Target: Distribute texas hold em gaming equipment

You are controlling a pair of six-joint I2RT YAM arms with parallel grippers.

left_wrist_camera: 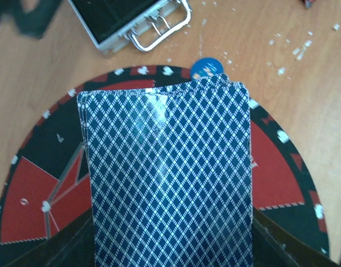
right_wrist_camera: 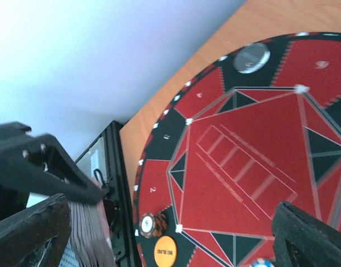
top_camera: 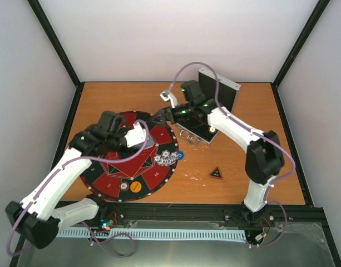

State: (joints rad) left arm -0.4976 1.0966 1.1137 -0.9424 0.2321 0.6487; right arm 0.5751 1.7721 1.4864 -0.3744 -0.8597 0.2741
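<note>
The left gripper hangs over the upper part of the round red-and-black mat. Its jaws are closed on a deck of playing cards with blue diamond-patterned backs. In the left wrist view the deck fills most of the frame, with a dark finger pressing at each lower corner.

The right gripper sits just beside it at the mat's far rim, jaws spread wide and holding nothing. In the right wrist view the edges of a card stack show at the lower left under a black bar. That is probably the left gripper with its deck, though the close angle makes this unsure.

A short row of poker chips lies on the right edge of the mat, with a blue disc touching the rim just beyond them. An orange "big blind" disc lies on the mat's near rim, and a single chip rests right next to it. A clear disc rests in a black rim segment elsewhere on the mat. The black-red triangle marker lies on the bare table, well apart from the mat. The silver case stands open behind the right arm.
</note>
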